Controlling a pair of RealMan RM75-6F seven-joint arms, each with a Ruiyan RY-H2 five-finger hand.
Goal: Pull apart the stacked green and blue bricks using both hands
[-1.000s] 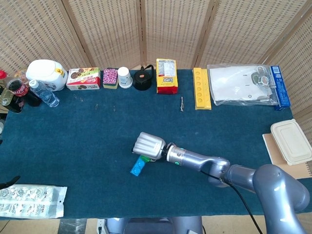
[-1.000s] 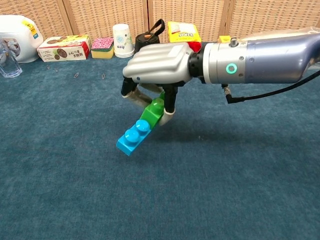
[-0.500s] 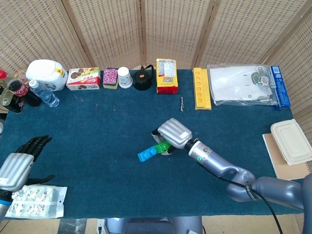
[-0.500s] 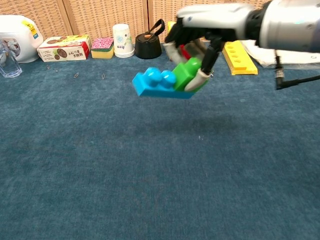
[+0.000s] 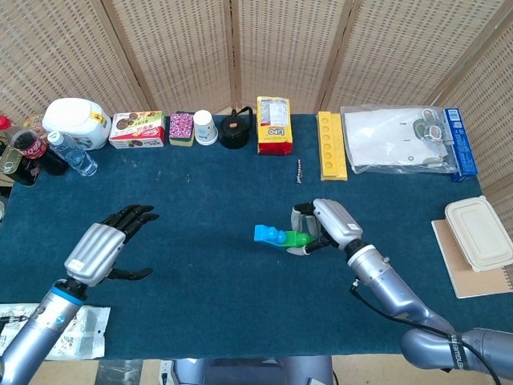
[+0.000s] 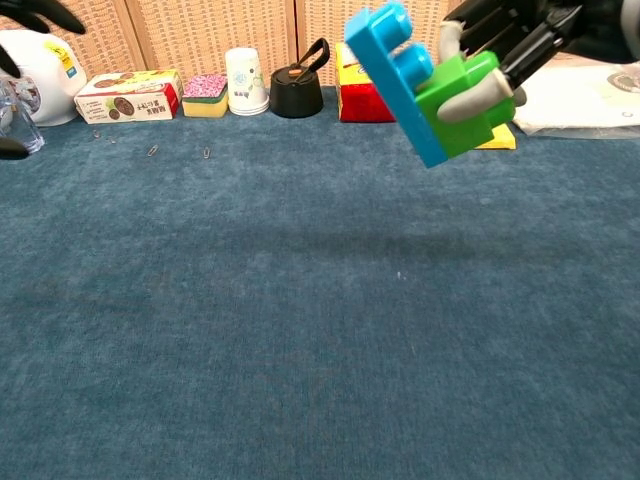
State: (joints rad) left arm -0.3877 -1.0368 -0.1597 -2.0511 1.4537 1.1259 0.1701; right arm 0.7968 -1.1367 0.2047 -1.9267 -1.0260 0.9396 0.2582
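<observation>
My right hand (image 5: 327,225) holds the stacked bricks up off the blue cloth, right of the table's middle. Its fingers pinch the green brick (image 5: 300,238) (image 6: 462,103), and the blue brick (image 5: 269,235) (image 6: 392,76) sticks out to the left, still joined to it. In the chest view the pair hangs tilted near the top, with only the pale-tipped dark fingers of that hand (image 6: 516,30) showing. My left hand (image 5: 103,247) hovers over the cloth at the left, fingers spread, holding nothing, well apart from the bricks.
Along the far edge stand a white jug (image 5: 78,121), a snack box (image 5: 137,129), a paper cup (image 5: 205,127), a black pot (image 5: 235,130), a yellow packet (image 5: 274,124) and a yellow block (image 5: 331,145). A plastic packet (image 5: 84,337) lies at the near left.
My right hand has lifted the joined bricks and carried them rightward, turning them. My left hand has come in from the left edge toward the middle.
</observation>
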